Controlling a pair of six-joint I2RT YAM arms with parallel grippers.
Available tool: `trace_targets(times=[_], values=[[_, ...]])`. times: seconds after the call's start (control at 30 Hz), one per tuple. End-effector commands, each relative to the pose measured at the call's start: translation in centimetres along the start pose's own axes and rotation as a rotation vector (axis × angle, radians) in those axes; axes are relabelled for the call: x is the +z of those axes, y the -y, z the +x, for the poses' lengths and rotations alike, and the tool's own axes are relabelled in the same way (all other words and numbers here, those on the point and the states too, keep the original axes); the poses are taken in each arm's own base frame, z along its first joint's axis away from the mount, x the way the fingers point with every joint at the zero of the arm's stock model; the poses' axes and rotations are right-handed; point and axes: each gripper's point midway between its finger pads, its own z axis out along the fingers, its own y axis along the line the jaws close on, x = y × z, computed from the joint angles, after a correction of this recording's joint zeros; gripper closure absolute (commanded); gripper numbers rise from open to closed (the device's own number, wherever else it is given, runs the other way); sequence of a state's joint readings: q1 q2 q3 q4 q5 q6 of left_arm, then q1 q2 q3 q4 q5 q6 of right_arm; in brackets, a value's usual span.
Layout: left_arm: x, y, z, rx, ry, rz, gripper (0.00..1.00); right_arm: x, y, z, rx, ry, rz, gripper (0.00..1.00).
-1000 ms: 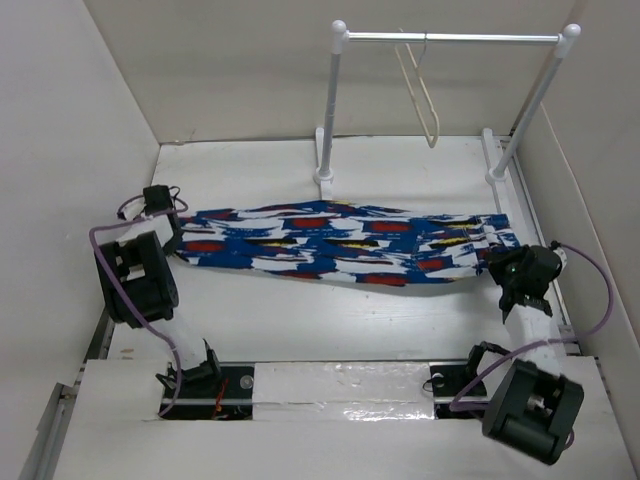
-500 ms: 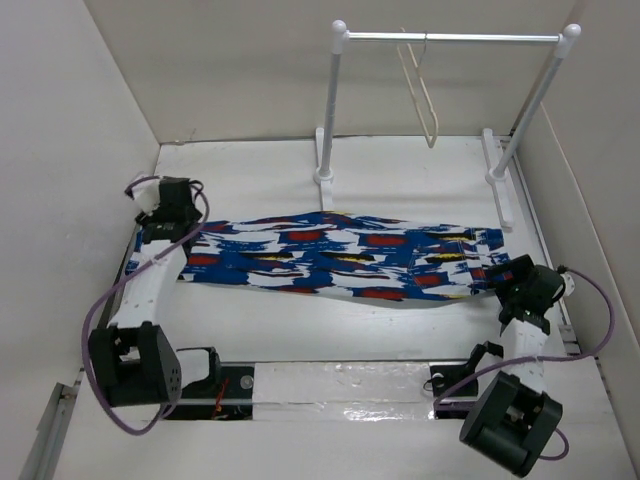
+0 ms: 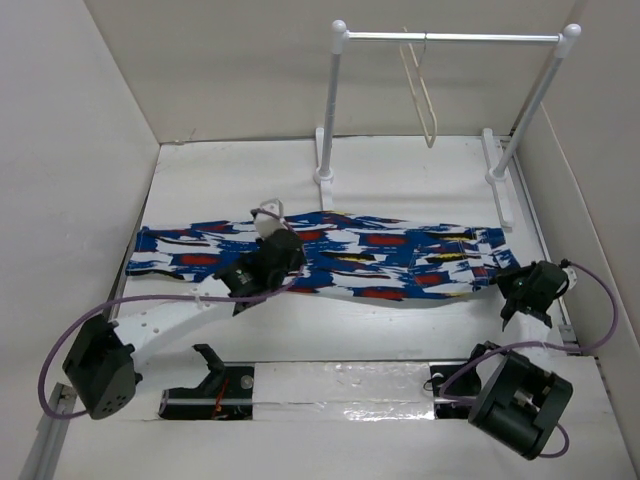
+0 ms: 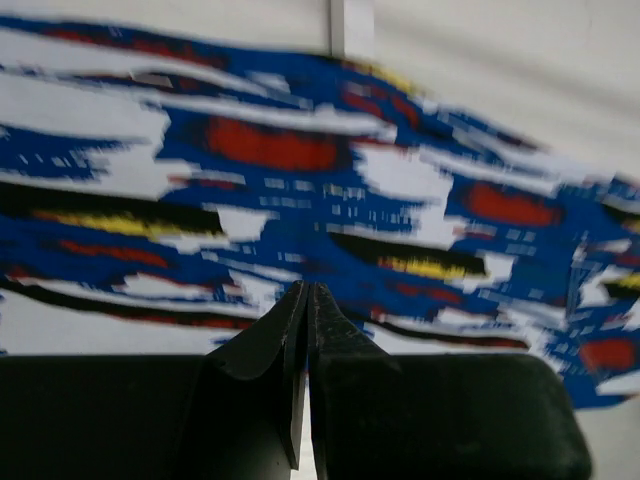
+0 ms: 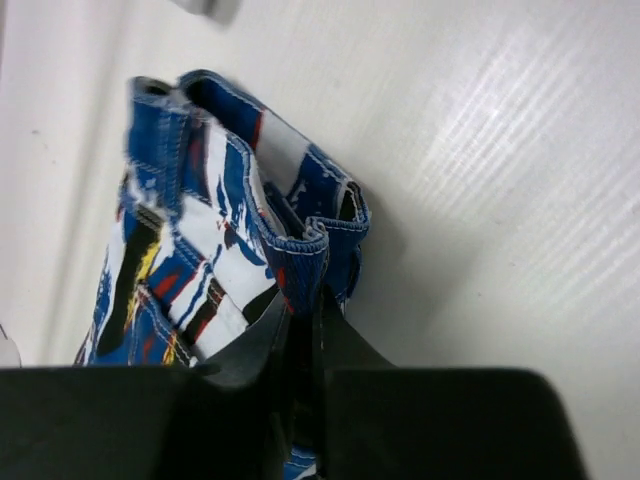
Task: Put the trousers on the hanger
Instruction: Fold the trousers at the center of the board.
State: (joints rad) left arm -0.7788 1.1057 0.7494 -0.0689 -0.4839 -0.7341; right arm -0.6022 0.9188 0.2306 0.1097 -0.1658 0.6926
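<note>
The trousers (image 3: 380,250), royal blue with white, red, black and yellow streaks, lie flat across the table from left to right. My left gripper (image 3: 272,234) is shut and empty, hovering over their middle; in the left wrist view its closed tips (image 4: 308,292) sit well above the fabric (image 4: 300,160). My right gripper (image 3: 512,284) is shut on the folded waistband end of the trousers at the right; the right wrist view shows the waistband (image 5: 300,240) pinched between the tips (image 5: 305,298). The cream-white hanger (image 3: 424,95) hangs from the rail at the back.
The tall white two-post rail stand (image 3: 330,120) stands at the back, its feet just behind the trousers. White walls close in on the left and right sides. The right arm's purple cable (image 3: 600,310) loops near the right wall.
My left gripper has let go of the left leg end and swung right to over the trousers' middle. The leg end now lies flat at the left. My right gripper has barely moved.
</note>
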Motion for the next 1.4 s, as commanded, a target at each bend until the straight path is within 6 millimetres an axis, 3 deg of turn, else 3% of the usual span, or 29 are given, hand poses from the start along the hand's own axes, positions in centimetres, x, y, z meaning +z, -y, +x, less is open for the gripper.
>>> trace_targets(times=[0.0,0.03,0.1,0.13,0.17,0.2,0.23,0.27,0.33,0.37,0.4,0.43,0.47,0.5,0.57,0.6,0.67,0.7,0.8,0.83,0.93,1.07,1.2,1.27,1.33,1.37], values=[[-0.4,1.4,3.6,0.023,0.011,0.010,1.00,-1.2,-4.4,-3.0,-0.083,0.124,-0.188,1.00],[-0.4,1.5,4.4,0.031,0.005,0.005,1.00,-3.0,-7.4,-2.8,-0.136,0.157,-0.314,1.00],[-0.4,1.2,6.4,0.063,-0.005,-0.027,1.00,-5.2,-10.6,-1.3,-0.238,0.147,-0.449,1.00],[-0.3,0.9,6.9,0.067,-0.005,-0.039,1.00,-7.9,-14.3,0.6,-0.310,0.112,-0.586,1.00],[-0.2,0.3,7.3,0.058,-0.006,-0.058,1.00,-8.8,-15.0,2.5,-0.368,0.061,-0.614,1.00],[-0.1,0.0,7.6,0.060,-0.007,-0.064,1.00,-9.7,-16.4,2.7,-0.384,0.084,-0.639,1.00],[-0.1,-0.2,7.8,0.060,-0.008,-0.061,1.00,-10.8,-17.2,4.2,-0.414,0.031,-0.662,1.00],[0.1,-0.4,8.2,0.057,-0.007,-0.053,1.00,-12.9,-18.5,8.1,-0.471,-0.082,-0.743,1.00],[0.0,-0.7,8.5,0.055,-0.009,-0.039,1.00,-14.5,-20.0,9.4,-0.477,-0.086,-0.750,1.00],[0.1,-1.4,9.1,0.060,-0.017,-0.049,1.00,-17.7,-21.5,11.8,-0.510,-0.162,-0.828,1.00],[0.1,-1.7,9.3,0.052,-0.018,-0.053,1.00,-17.8,-22.0,12.2,-0.519,-0.137,-0.791,1.00],[0.1,-2.0,9.6,0.054,-0.022,-0.057,1.00,-19.0,-22.8,12.9,-0.526,-0.146,-0.809,1.00],[0.2,-2.5,10.1,0.060,-0.029,-0.062,1.00,-21.2,-24.9,12.4,-0.516,-0.138,-0.846,1.00],[0.2,-2.8,10.7,0.051,-0.045,-0.066,1.00,-22.1,-25.2,14.3,-0.577,-0.152,-0.830,1.00],[0.3,-2.7,11.0,0.044,-0.051,-0.053,1.00,-23.7,-27.0,14.3,-0.613,-0.130,-0.837,1.00],[0.2,-2.6,10.9,0.037,-0.049,-0.043,1.00,-25.6,-29.4,12.8,-0.578,-0.108,-0.868,1.00],[0.1,-2.4,10.7,0.024,-0.042,-0.030,1.00,-26.2,-31.2,12.6,-0.610,-0.096,-0.871,1.00],[0.0,-2.3,10.4,0.015,-0.035,-0.022,1.00,-27.6,-33.0,11.0,-0.577,-0.070,-0.903,1.00],[-0.3,-1.8,9.7,-0.001,-0.015,0.005,1.00,-29.4,-35.3,8.7,-0.547,-0.017,-0.950,1.00],[-0.3,-1.6,9.6,-0.003,-0.011,0.014,1.00,-30.5,-36.7,6.5,-0.501,0.010,-0.966,1.00],[-0.4,-0.6,9.3,0.000,-0.007,0.059,1.00,-31.4,-38.2,3.3,-0.456,0.048,-0.971,1.00],[0.1,0.3,10.2,-0.001,-0.037,0.077,1.00,-32.2,-38.4,0.3,-0.421,0.085,-0.981,1.00],[0.4,1.2,13.7,-0.002,-0.125,0.138,1.00,-33.1,-36.9,-2.6,-0.380,0.120,-1.005,1.00],[-0.1,2.6,16.2,-0.001,-0.182,0.191,1.00,-33.2,-36.4,-3.4,-0.374,0.134,-1.001,1.00],[-0.4,3.8,17.7,0.006,-0.208,0.209,1.00,-33.2,-36.0,-3.8,-0.382,0.135,-0.995,1.00],[-0.4,5.4,17.8,0.001,-0.209,0.230,1.00,-33.2,-35.8,-3.6,-0.396,0.126,-0.996,1.00]])
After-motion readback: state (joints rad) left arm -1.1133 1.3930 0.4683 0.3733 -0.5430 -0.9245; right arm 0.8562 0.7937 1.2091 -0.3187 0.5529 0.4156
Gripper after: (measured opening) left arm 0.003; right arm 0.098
